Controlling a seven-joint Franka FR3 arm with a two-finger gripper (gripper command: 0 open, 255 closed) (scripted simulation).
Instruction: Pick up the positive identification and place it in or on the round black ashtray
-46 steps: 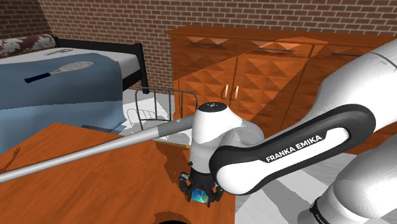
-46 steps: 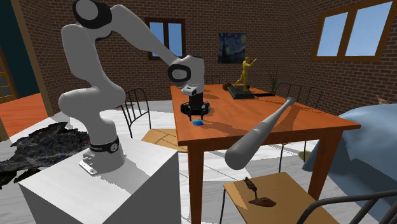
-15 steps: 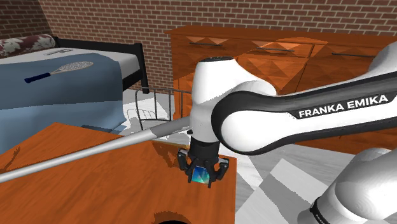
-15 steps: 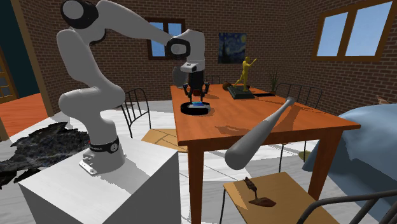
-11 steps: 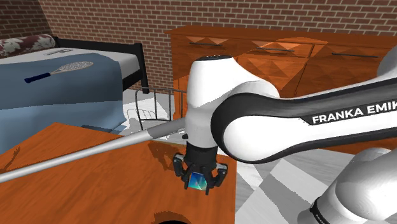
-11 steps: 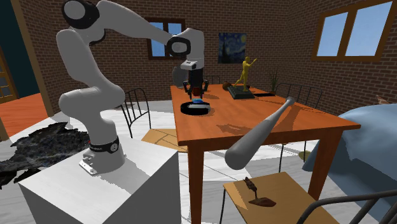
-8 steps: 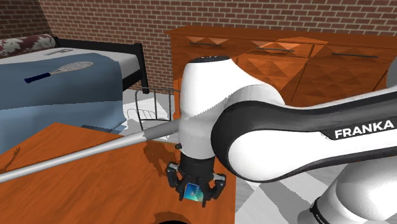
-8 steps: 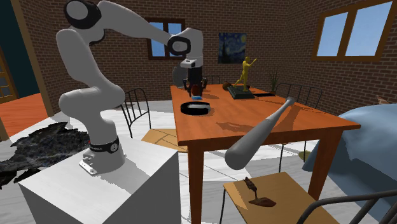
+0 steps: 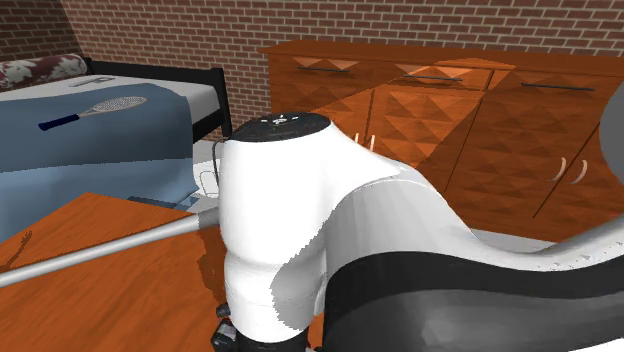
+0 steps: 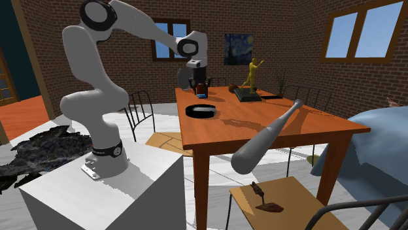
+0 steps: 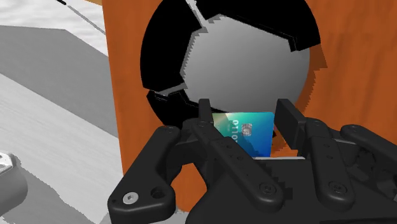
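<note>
Above ashtray (image 11: 159,63): gripper (image 11: 245,109) risen, seemingly clamping card (image 11: 245,132).

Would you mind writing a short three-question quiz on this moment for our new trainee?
1. True or false: the gripper is shut on the card.
2. The round black ashtray is: A) holding the card; B) below the gripper, with no card in it; C) on the floor.
3. Fill in: the long grey thing lying on the table is a baseball ____.
Key: 1 true; 2 B; 3 bat.
</note>
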